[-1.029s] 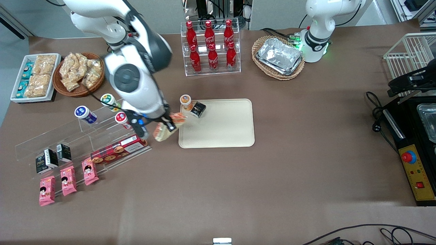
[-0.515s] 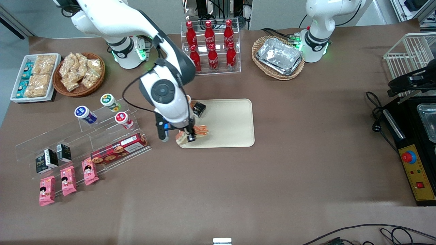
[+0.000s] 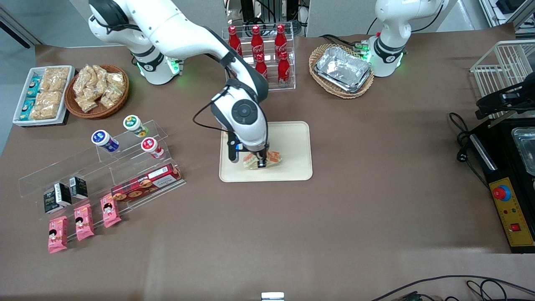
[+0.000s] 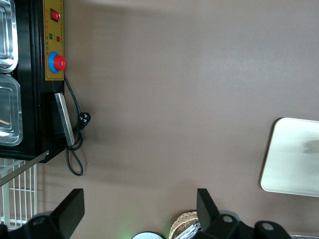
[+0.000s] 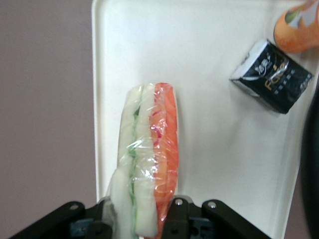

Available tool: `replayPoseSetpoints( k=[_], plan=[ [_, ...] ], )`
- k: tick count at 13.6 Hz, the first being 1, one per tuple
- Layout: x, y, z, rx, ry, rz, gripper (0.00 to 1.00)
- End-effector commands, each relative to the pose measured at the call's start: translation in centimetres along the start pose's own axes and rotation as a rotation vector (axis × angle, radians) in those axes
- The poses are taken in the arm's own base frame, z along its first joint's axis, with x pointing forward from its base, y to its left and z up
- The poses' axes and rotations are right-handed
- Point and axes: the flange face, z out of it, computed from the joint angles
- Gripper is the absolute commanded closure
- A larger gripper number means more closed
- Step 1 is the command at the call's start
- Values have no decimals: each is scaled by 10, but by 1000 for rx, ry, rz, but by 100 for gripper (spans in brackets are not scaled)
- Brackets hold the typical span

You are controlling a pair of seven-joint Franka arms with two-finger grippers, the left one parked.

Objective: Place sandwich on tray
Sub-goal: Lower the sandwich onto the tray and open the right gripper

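My right gripper (image 3: pixel 260 162) is shut on the sandwich (image 3: pixel 267 159), a plastic-wrapped wedge with pale bread and an orange and green edge. It holds the sandwich over the cream-beige tray (image 3: pixel 292 142), on the part of the tray nearer the front camera. In the right wrist view the sandwich (image 5: pixel 148 159) sticks out from between the jaws of the gripper (image 5: pixel 142 219) above the tray (image 5: pixel 219 144). I cannot tell whether the sandwich touches the tray. The tray's edge also shows in the left wrist view (image 4: pixel 291 157).
A small black box (image 5: pixel 271 75) lies on the tray, with an orange-lidded cup (image 5: pixel 299 26) at its rim; the arm hides both in the front view. A red bottle rack (image 3: pixel 259 58), a foil-container basket (image 3: pixel 342 70), a clear snack stand (image 3: pixel 100 167) and pink packets (image 3: pixel 83 221) stand around.
The right arm has carried the sandwich from beside the tray, on the working arm's side, to above the tray's inner area. The gripper has stayed shut on it.
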Motion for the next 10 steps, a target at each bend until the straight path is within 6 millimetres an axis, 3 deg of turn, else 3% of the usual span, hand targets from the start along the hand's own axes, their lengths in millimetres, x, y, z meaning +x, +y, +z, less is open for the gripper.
replayPoseSetpoints(
  k=[1, 7, 8, 9, 10],
  plan=[
    [-22, 2, 13, 39, 30, -13, 100],
    [-25, 11, 35, 43, 81, -29, 100],
    [-23, 9, 36, 45, 85, -22, 49],
    [-21, 7, 37, 45, 87, -18, 13],
    [-20, 6, 36, 48, 93, -21, 0]
  ],
)
